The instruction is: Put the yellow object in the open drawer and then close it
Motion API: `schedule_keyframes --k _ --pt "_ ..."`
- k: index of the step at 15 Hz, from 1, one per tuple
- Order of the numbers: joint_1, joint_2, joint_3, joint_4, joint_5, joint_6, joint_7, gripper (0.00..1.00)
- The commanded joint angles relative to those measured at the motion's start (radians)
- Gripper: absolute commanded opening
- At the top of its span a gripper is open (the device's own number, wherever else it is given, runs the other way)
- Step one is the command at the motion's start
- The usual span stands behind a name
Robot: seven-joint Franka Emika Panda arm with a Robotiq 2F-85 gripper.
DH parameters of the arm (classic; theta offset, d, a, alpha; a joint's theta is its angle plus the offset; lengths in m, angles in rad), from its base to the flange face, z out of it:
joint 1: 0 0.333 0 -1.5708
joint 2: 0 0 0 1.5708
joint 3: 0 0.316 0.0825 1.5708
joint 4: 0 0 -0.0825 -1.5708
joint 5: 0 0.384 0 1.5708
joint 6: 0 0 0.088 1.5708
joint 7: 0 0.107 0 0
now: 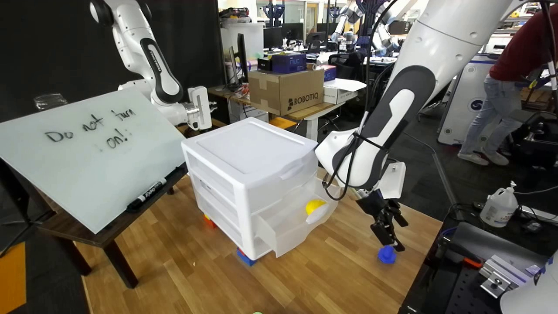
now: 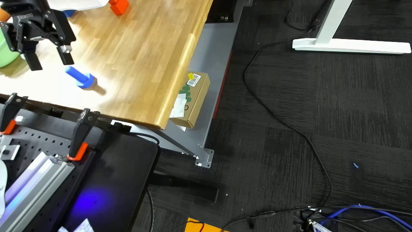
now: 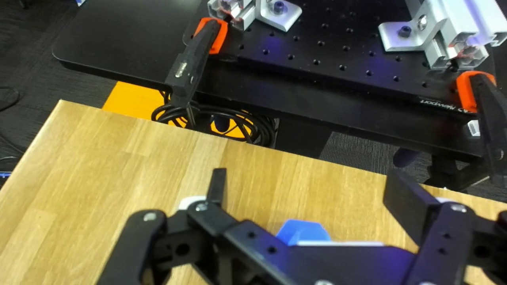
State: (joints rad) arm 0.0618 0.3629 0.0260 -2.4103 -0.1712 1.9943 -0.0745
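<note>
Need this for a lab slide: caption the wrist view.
Open gripper over a wooden tabletop, partly hiding a blue object, with two clamps beyond.

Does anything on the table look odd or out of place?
Yes: the white plastic three-drawer unit appears propped on a small blue-and-red block and a small red-and-yellow block, instead of standing flat on the wooden table.
</note>
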Motion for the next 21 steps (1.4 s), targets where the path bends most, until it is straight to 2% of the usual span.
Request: schedule_keyframes --k 1,6,11,21 --pt "0.005 -0.061 0.021 -0.072 0.004 0.076 0.02 1.0" --pt "0.019 -0.111 0.057 -0.149 0.006 0.192 -0.003 1.0" --pt "0.018 -0.121 0.062 -0.183 0.008 0.262 -0.017 1.0" --pt "-0.035 -0.034 0.007 -0.088 0.008 0.207 -0.095 1.0"
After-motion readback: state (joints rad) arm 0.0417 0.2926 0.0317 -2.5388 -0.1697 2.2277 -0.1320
